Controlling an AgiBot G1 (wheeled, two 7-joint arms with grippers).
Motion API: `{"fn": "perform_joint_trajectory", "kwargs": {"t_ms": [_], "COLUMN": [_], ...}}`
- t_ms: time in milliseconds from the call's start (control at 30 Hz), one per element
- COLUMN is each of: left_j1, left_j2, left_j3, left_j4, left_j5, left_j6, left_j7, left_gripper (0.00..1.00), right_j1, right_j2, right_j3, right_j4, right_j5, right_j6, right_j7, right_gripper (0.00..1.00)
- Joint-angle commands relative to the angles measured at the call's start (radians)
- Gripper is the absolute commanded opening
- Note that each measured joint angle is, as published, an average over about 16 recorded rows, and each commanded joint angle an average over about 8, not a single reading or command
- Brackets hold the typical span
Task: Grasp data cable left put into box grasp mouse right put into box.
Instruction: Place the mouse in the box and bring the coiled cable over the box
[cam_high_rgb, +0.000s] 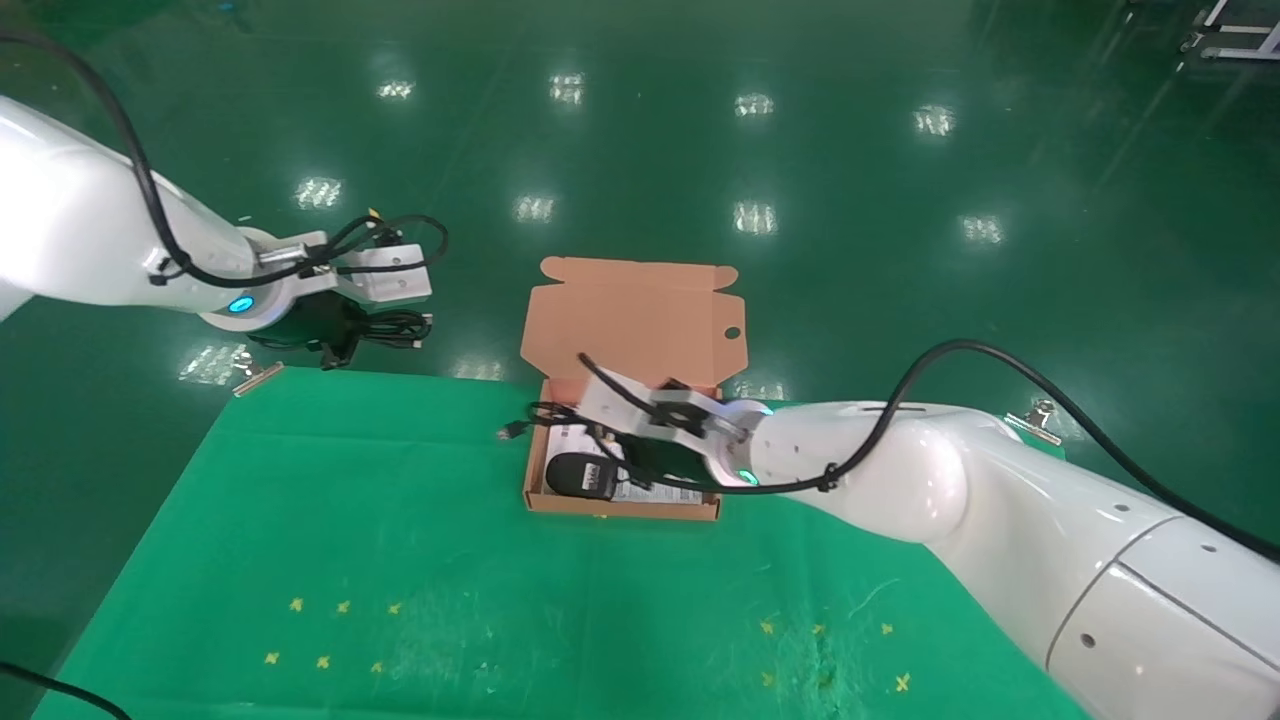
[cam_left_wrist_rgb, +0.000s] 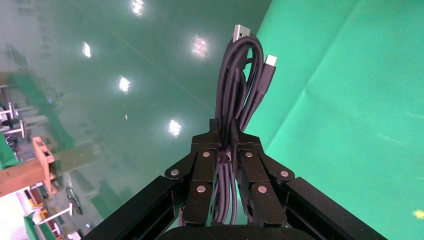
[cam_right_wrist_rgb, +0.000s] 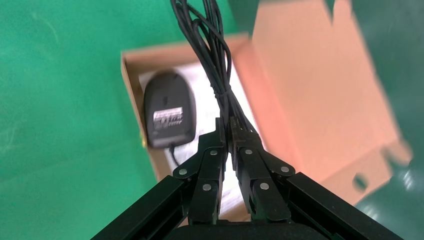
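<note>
left arm reaches in from the left, raised past the far left edge of the green cloth over the green floor. left gripper is pinched tight on the data cable; from the left wrist cam the looped bundle sticks out past the fingertips, usb plug and a smaller plug at the far end. in the head view the bundle hangs under the left gripper, well apart from the box.

right arm comes in from the lower right, forearm angled across the cloth toward the box, wrist over the box's right half. right gripper is squeezed together on the mouse's cord, several strands bunched between the fingers. mouse lies in the box tray, underside label up, on the white printed sheet, near the left wall. i see the same from the head cam: mouse inside the tray, right gripper just beside it, cord loops trailing over the box's far left corner, plug held in the air outside.

box lid is open, standing back from the tray, with a round hole near its right edge.
</note>
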Motion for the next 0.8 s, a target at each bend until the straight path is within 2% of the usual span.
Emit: {"fn": "perform_joint_trajectory", "kwargs": {"t_ms": [33, 233, 267, 567, 800], "left_j1": [0.000, 0.001, 0.001, 0.001, 0.016], "left_j2": [-0.002, -0.003, -0.004, -0.004, 0.007], "left_j3": [0.000, 0.001, 0.001, 0.001, -0.001], "left_j4": [-0.004, -0.011, -0.011, -0.011, -0.016], "left_j5": [0.002, 0.004, 0.004, 0.005, -0.003], "left_j6": [0.001, 0.002, 0.002, 0.002, -0.018], "left_j7": [-0.004, -0.007, -0.007, -0.007, 0.003], "left_gripper": [0.00, 0.00, 0.00, 0.00, 0.00], "right_j1": [0.003, 0.023, 0.024, 0.026, 0.029], "right_j2": [0.000, 0.000, 0.000, 0.002, 0.039], "right_j3": [-0.026, -0.070, -0.073, -0.070, -0.063], "right_j4": [-0.027, -0.037, -0.037, -0.035, 0.003], "right_j5": [0.004, -0.008, -0.008, -0.009, -0.007], "right_j6": [0.010, 0.024, 0.025, 0.025, 0.037], "right_j7": [0.062, 0.123, 0.125, 0.122, 0.118], "right_gripper": [0.16, 0.91, 1.00, 1.00, 1.00]}}
